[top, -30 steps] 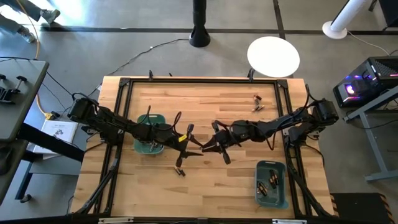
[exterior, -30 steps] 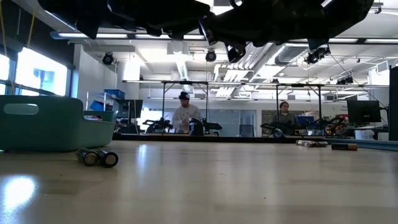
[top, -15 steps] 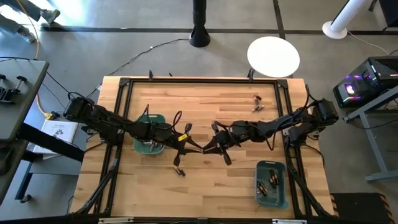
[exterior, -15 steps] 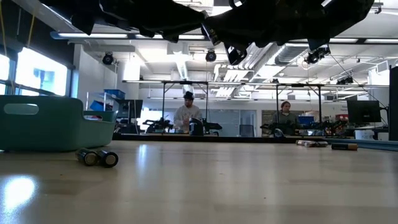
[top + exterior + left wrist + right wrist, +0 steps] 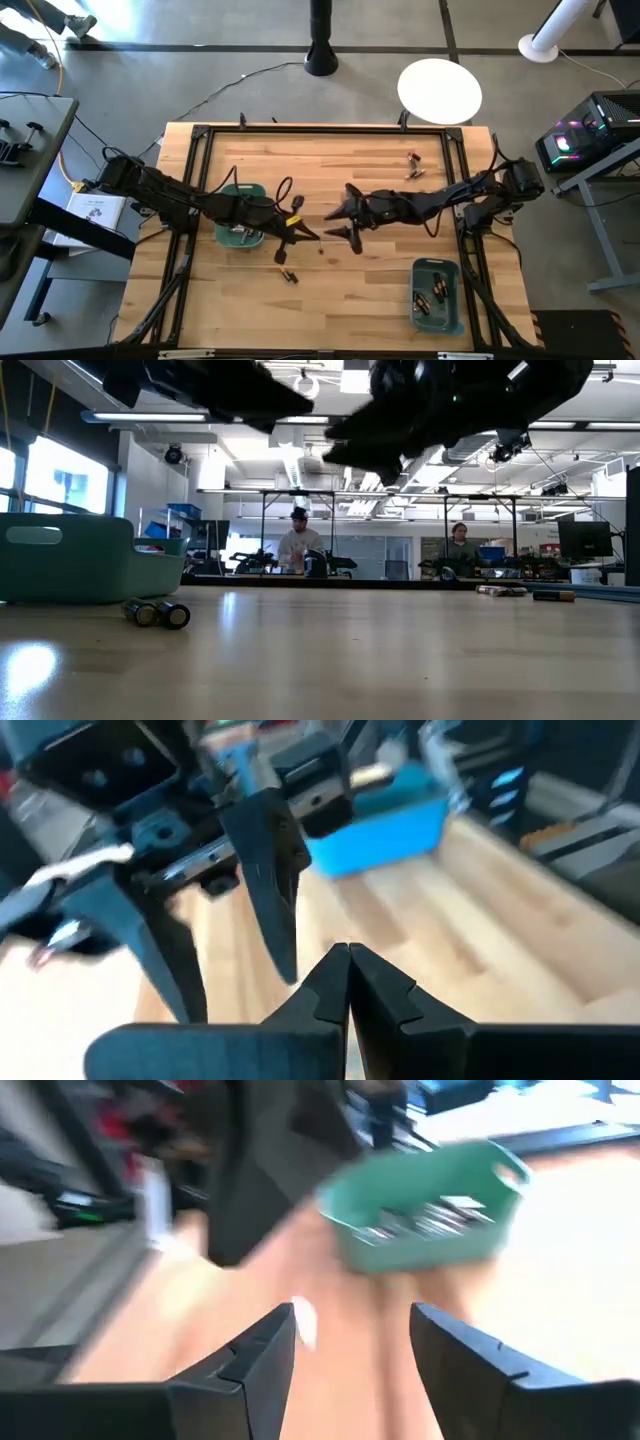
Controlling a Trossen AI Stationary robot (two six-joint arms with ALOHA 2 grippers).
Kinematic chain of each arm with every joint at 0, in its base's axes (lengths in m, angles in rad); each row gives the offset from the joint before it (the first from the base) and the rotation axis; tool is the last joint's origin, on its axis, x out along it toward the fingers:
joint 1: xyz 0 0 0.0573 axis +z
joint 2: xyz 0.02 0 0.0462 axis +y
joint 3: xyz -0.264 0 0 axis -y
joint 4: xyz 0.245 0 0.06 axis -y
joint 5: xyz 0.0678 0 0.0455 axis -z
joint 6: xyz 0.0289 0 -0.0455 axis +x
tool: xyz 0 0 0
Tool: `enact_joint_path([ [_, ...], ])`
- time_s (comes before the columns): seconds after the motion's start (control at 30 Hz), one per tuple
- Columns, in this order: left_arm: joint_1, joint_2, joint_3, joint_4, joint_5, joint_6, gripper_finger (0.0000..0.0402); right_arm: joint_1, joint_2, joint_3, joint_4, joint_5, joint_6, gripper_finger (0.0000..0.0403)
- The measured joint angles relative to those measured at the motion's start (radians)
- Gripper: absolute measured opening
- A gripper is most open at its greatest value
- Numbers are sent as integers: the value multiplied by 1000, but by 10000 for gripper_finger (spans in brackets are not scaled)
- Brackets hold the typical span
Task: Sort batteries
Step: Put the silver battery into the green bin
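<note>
Dark batteries (image 5: 288,274) side by side, axes diagonal on table

Overhead camera straight down on table (image 5: 330,180), low camera level across it, wrist cameras close, facing each other

Open tabletop (image 5: 330,300) between teal bins (image 5: 438,293), both arms mid-table

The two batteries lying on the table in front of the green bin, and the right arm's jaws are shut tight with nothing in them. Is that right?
Not quite. The right gripper has its jaws open, with a clear gap between them, as the right wrist view shows. It is the left gripper whose jaws are shut. The rest holds: two batteries lie on the table just in front of the green bin, and nothing shows between the right jaws.
</note>
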Motion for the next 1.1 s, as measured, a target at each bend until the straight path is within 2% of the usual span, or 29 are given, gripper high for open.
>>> enact_joint_path([
  [0.1,0,1,0,-62,-60,-11,0,-11,0,0,-81,116,13,181],
  [0.17,0,1,0,-94,-88,-29,0,-22,0,0,-140,149,27,174],
  [0.3,0,1,0,-151,-92,-63,0,-27,13,0,-190,136,17,170],
  [0.37,0,1,0,-164,-95,-76,0,-15,45,0,-186,82,-14,174],
  [0.5,0,1,0,-173,-100,-88,0,42,155,0,-85,-58,-119,195],
  [0.67,0,1,0,-174,-102,-98,0,112,310,15,65,-160,-228,214],
  [0.83,0,1,0,-169,-102,-102,0,138,436,108,67,-162,-336,216],
  [0.97,0,1,0,-175,-102,-113,0,137,478,182,1,-161,-395,216],
  [1.1,0,1,0,-193,-102,-122,0,125,469,218,-126,-72,-470,216],
])
